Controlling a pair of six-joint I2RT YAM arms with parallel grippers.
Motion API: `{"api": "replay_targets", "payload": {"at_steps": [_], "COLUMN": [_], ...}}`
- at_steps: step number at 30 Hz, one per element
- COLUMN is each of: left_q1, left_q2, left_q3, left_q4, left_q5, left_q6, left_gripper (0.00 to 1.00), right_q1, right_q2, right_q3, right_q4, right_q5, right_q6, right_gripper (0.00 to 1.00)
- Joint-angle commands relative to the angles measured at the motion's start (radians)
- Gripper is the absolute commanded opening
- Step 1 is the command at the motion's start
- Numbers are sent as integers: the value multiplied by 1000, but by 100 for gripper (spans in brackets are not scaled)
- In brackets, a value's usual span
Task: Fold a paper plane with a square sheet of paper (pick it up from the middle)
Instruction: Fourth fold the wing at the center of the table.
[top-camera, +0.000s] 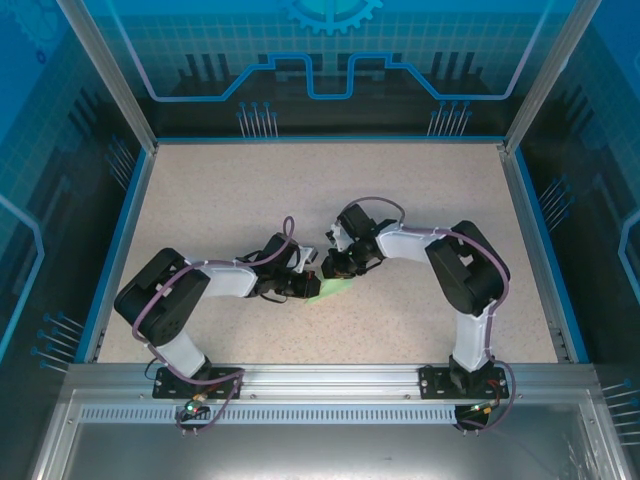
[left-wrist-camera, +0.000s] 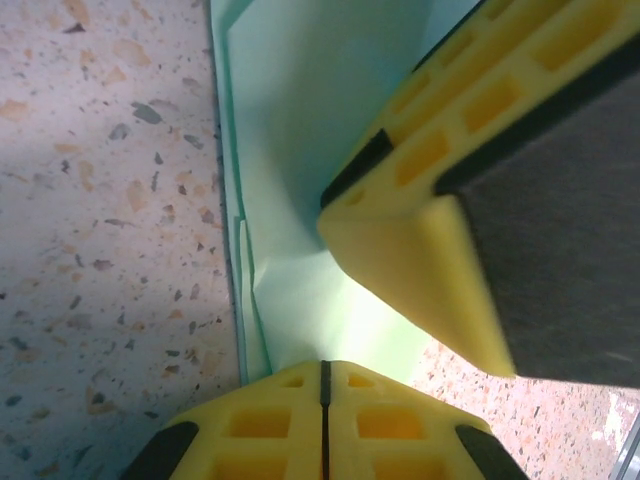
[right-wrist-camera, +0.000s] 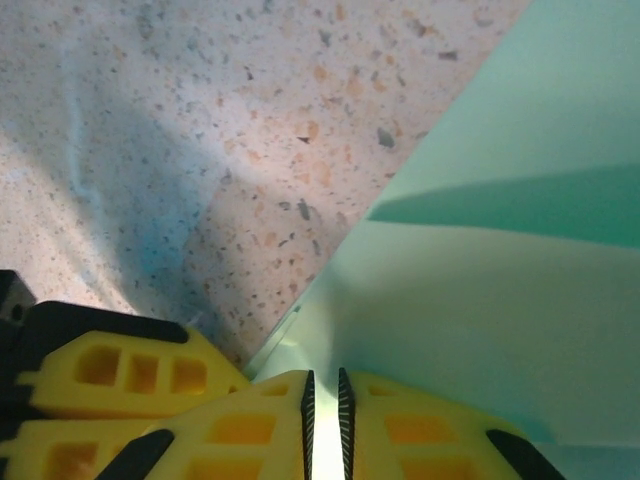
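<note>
Square sheet of paper (top-camera: 337, 288), pale mint green and partly folded, with layered creases along one edge, lies near the middle of the desk (top-camera: 250, 190), between the two arm tips. The left pincer (left-wrist-camera: 323, 400) meets the sheet from its left. Its yellow fingers are pressed together to a thin seam, and the paper's edge passes left of that seam, behind one finger. The right pincer (right-wrist-camera: 323, 420) comes at the sheet from its far right. Its ribbed pads stand a sliver apart with pale green paper showing between them. In the left wrist view one of its yellow fingers lies over the sheet, just beside the left fingertips. Around the sheet the desk is beige and speckled. Beyond the sheet on three sides rise blue translucent walls with printed line patterns, framed by metal posts (top-camera: 110, 75). On the near side of the sheet, a metal rail (top-camera: 330, 380) carries both arm bases.
</note>
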Motion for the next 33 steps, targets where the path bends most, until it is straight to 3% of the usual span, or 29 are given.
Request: {"api": "replay_targets", "payload": {"at_steps": [1, 8, 19, 33], "left_q1": [5, 4, -10, -63], "left_q2": [21, -25, -66, -59], "left_q3": [-54, -67, -72, -35], "left_q4": [-114, -148, -216, -352], "left_q5": [-55, -44, -34, -167], "left_q6": [34, 25, -9, -16], "left_gripper": [7, 9, 13, 12], "right_q1": [4, -3, -6, -14], "right_q2": [43, 82, 100, 91], "right_q3": [0, 11, 8, -1], "right_q4": [-11, -70, -80, -86], "right_q5": [36, 112, 127, 130], "right_q6": [-10, -53, -66, -80], "right_gripper": [17, 17, 16, 16]}}
